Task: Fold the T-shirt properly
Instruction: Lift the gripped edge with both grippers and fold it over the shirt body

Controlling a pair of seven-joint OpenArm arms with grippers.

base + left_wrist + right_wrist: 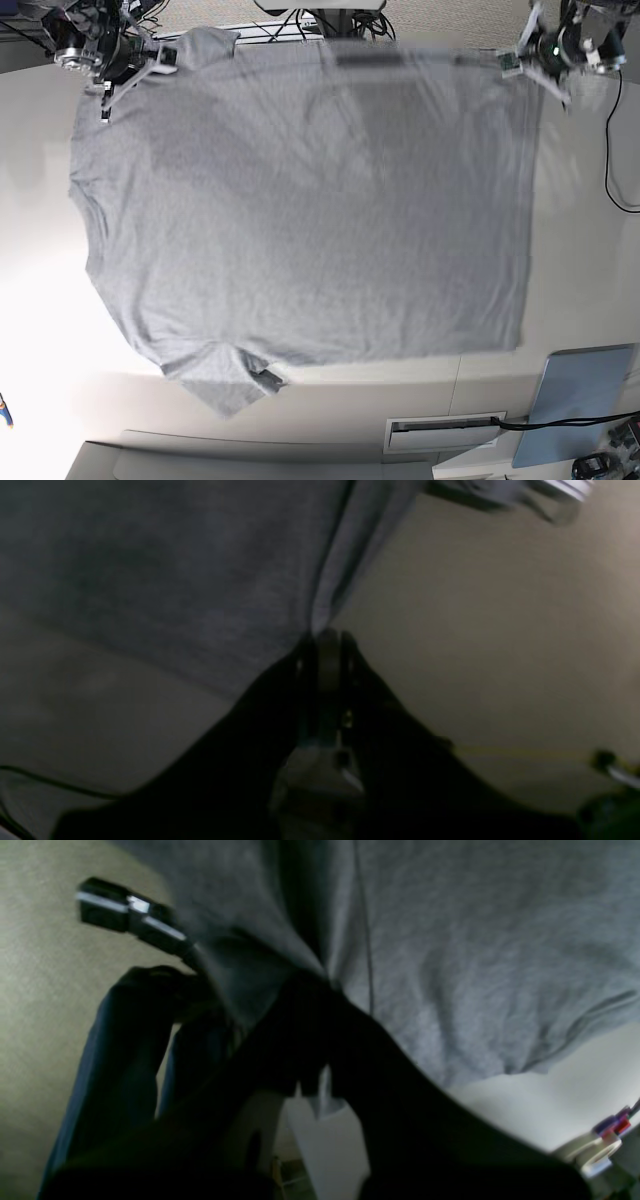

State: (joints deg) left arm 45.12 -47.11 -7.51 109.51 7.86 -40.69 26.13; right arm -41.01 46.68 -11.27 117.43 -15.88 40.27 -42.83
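Observation:
The heather-grey T-shirt (320, 210) is spread wide over the white table (590, 260), plain side showing. Its sleeves are at the left (228, 385) and its hem is at the right. No lettering shows. My right gripper (140, 68) is shut on the shirt's far left corner, near the upper sleeve. In the right wrist view (310, 982) the cloth (475, 965) bunches at the fingertips. My left gripper (520, 60) is shut on the far right hem corner. In the left wrist view (327, 640) the fabric (175, 570) stretches away from it. The far edge between the grippers looks blurred.
A blue-grey panel (582, 400) lies at the near right corner, next to a white slotted box (445, 432). A black cable (608, 160) hangs at the right edge. Cables and stands (320, 15) crowd the far side behind the shirt.

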